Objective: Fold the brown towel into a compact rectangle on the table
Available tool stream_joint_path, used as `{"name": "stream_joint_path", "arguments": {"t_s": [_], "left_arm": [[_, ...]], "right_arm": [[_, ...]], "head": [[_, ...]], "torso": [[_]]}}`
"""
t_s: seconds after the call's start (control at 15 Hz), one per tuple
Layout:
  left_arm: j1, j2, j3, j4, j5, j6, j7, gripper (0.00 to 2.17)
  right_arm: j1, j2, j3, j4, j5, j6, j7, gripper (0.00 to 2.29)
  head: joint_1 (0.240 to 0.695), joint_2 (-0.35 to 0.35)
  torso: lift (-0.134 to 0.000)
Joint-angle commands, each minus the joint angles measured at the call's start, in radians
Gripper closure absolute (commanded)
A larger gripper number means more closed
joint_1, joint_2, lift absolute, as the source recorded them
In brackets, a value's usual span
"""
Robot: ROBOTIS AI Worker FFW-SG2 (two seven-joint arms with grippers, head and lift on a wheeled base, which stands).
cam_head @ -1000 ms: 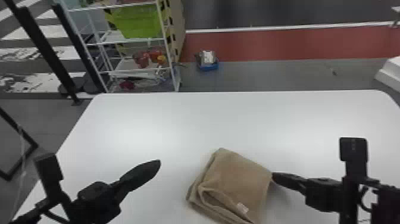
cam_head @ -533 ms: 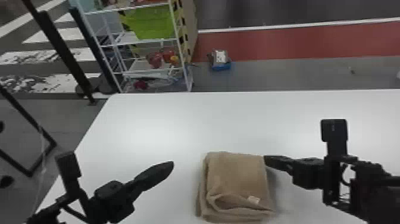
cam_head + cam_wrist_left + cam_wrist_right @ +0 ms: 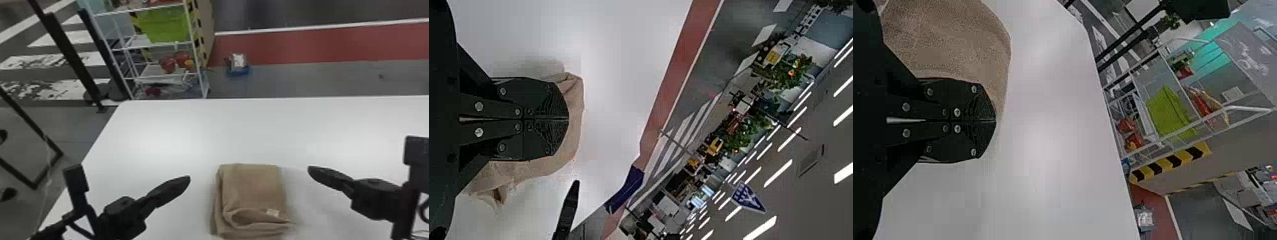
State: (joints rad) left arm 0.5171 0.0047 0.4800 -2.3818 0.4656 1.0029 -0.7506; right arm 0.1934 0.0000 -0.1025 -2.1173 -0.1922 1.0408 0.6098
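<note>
The brown towel [image 3: 252,191] lies folded into a roughly rectangular stack on the white table, with a curled layer and a small pale tag at its near side. My left gripper [image 3: 188,180] is to its left, apart from it; in the left wrist view the left gripper [image 3: 568,120] has its fingers pressed together, with the towel [image 3: 571,145] beyond them. To the towel's right, also apart, is my right gripper [image 3: 309,170]. Seen from the right wrist, the right gripper [image 3: 995,121] is shut with nothing held, and the towel [image 3: 953,40] is beside it.
The white table [image 3: 255,127] extends beyond and around the towel. Past its far edge stand a white wire rack [image 3: 159,48] with a green bin [image 3: 166,24] and, on the floor, a small blue container [image 3: 238,68]. Black posts stand at the far left.
The head view has swung, shifting the scene rightward. The towel now sits squarer in that view. My right gripper has drawn away from the towel's right edge, leaving a gap.
</note>
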Motion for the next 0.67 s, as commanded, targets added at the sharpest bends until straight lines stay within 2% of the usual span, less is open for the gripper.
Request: {"name": "stream_joint_path", "arguments": {"t_s": [0.0,0.13,0.27,0.4,0.47,0.6], "left_arm": [[0.007,-0.007,-0.015,-0.019,0.010,0.021,0.001,1.65],[0.026,-0.007,-0.047,-0.034,0.011,0.033,-0.001,1.65],[0.035,-0.007,-0.087,-0.033,0.002,0.043,0.005,1.65],[0.049,-0.007,-0.127,-0.031,-0.007,0.055,0.010,1.65],[0.057,-0.007,-0.150,-0.031,-0.012,0.055,0.013,1.65],[0.066,-0.007,-0.187,-0.033,-0.015,0.052,0.014,1.65]], "right_arm": [[0.101,0.001,-0.111,-0.093,-0.003,-0.044,0.038,1.86],[0.185,0.001,-0.180,-0.113,-0.010,-0.143,0.102,1.86],[0.324,0.001,-0.204,-0.125,-0.079,-0.419,0.154,1.86],[0.408,0.001,-0.213,-0.082,-0.092,-0.707,0.194,1.86],[0.409,0.001,-0.236,-0.020,-0.113,-0.784,0.240,1.86],[0.409,0.001,-0.261,0.039,-0.115,-0.811,0.300,1.86]], "head": [[0.695,0.157],[0.695,0.108],[0.695,0.048],[0.695,-0.016],[0.695,-0.035],[0.695,-0.075]], "torso": [[-0.123],[-0.123],[-0.123],[-0.123],[-0.123],[-0.123]]}}
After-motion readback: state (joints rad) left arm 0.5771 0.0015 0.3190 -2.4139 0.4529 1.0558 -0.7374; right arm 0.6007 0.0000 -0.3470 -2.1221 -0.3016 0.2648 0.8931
